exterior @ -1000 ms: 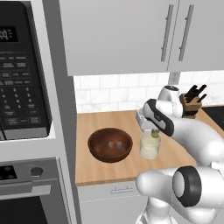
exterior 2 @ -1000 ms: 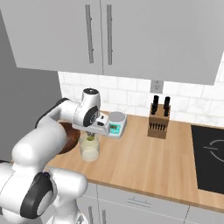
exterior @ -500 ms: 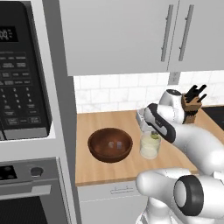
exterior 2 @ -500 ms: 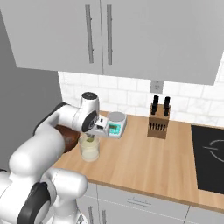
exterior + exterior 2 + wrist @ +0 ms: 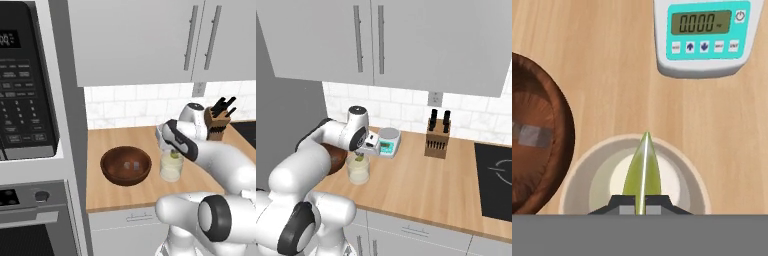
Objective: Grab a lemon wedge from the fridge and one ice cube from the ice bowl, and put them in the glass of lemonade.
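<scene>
My gripper [image 5: 641, 204] is shut on the lemon wedge [image 5: 643, 170], a pale yellow-green sliver pointing away from the fingertips. It hangs directly over the glass of lemonade [image 5: 577, 175], just above the pale liquid. From the left base view the gripper [image 5: 173, 151] holds the wedge [image 5: 175, 155] at the rim of the glass [image 5: 170, 170]. The brown ice bowl [image 5: 126, 165] sits just left of the glass with ice cubes [image 5: 532, 134] inside. In the right base view the gripper [image 5: 359, 155] is over the glass [image 5: 358, 171], and the arm partly hides the bowl [image 5: 336, 158]. The fridge is out of view.
A white kitchen scale [image 5: 704, 35] stands on the wooden counter [image 5: 421, 185] just behind the glass. A knife block [image 5: 437, 140] is further right, then a black stovetop [image 5: 496, 180]. The microwave and oven column [image 5: 25, 90] borders the counter's left end. Wall cabinets [image 5: 381, 45] hang overhead.
The hand has barely moved, and the wedge is still at the rim of the glass. The jaws stay shut on it.
</scene>
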Motion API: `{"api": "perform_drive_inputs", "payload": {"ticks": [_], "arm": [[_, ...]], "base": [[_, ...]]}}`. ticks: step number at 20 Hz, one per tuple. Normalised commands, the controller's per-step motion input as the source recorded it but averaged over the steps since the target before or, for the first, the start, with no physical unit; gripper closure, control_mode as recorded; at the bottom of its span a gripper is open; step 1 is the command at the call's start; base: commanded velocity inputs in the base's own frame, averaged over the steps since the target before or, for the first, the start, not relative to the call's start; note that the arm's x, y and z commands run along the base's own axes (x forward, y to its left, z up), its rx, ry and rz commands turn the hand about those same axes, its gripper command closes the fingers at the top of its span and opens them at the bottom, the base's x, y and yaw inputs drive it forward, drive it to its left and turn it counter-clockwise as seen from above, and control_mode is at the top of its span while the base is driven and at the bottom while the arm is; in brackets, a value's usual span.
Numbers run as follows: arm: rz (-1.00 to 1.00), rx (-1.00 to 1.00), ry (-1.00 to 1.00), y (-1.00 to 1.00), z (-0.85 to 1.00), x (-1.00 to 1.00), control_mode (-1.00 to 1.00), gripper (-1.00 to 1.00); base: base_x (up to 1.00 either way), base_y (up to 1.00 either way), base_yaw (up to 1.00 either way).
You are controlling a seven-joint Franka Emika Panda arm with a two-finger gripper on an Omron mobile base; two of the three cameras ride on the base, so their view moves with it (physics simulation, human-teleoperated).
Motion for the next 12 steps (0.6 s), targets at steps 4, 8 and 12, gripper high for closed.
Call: {"api": "perform_drive_inputs", "payload": {"ticks": [4, 8, 12], "arm": [[0.0, 0.0, 0.0, 0.0, 0.0, 0.02, -1.0, 1.0], [0.0, 0.0, 0.0, 0.0, 0.0, 0.0, -1.0, 1.0], [0.0, 0.0, 0.0, 0.0, 0.0, -0.15, -1.0, 1.0]], "base": [[0.0, 0.0, 0.0], [0.0, 0.0, 0.0], [0.0, 0.0, 0.0]]}}
